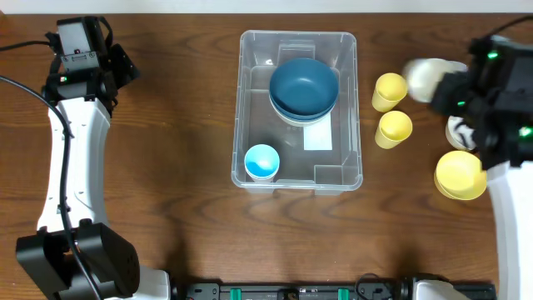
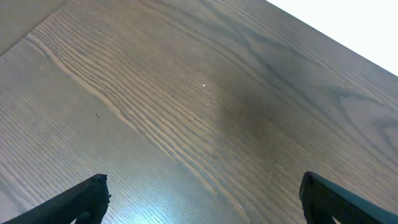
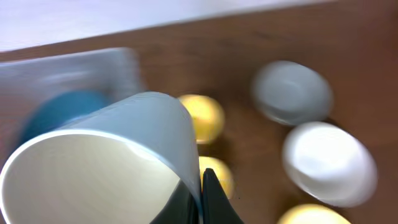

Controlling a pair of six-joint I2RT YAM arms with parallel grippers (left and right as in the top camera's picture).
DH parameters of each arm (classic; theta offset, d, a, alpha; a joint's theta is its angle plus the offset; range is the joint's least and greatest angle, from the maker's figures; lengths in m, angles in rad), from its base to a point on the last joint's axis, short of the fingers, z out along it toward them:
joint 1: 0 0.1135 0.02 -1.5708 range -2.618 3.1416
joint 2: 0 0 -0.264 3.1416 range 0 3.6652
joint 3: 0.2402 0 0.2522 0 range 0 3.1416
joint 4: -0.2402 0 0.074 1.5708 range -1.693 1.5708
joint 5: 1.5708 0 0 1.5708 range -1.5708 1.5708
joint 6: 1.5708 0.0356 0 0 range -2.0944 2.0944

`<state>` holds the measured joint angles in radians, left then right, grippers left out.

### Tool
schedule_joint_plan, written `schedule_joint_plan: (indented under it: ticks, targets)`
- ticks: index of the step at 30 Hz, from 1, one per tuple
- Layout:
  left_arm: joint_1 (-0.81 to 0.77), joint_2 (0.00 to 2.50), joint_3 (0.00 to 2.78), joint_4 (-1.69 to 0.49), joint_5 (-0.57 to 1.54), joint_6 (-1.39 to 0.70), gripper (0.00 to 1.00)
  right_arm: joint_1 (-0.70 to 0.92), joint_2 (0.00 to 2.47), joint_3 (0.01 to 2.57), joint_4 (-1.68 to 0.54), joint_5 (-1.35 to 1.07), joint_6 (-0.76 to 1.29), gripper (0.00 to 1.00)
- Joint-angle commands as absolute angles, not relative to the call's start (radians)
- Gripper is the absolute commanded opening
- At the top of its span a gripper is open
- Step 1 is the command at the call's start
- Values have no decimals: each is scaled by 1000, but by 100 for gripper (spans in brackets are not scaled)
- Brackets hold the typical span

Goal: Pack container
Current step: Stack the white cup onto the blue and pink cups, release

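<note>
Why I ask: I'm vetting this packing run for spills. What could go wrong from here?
1. The right end effector pinches the pale cup only by its thin wall, and the view is blurred; it might slip out.
2. Two yellow cups stand between it and the container; a low path could topple them.
3. The blue bowls fill the container's far half, so the cup could land tilted on them.

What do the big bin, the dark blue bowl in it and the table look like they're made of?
Bin: probably clear, glossy plastic; the table shows through its walls.
Bowl: smooth dark blue with a soft sheen, plastic or glazed ceramic; the look doesn't settle which.
Table: dark brown wood or wood-look laminate, with visible grain lines.
</note>
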<state>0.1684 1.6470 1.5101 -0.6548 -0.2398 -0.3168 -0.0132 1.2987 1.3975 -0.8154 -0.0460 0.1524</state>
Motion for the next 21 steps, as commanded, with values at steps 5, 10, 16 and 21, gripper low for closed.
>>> schedule_joint_plan:
  ticks: [5, 10, 16, 21]
  targets:
    - [172, 1633, 1523, -658, -252, -315, 98, 315, 1280, 1408, -724, -116, 54, 1]
    - [172, 1633, 1523, -658, -252, -315, 98, 485, 1346, 1408, -719, -109, 46, 1]
    - [172, 1633, 1523, -658, -252, -315, 98, 633, 1506, 1408, -752, -109, 46, 1]
    - [172, 1633, 1523, -659, -252, -315, 98, 730, 1612, 1408, -748, -101, 43, 1]
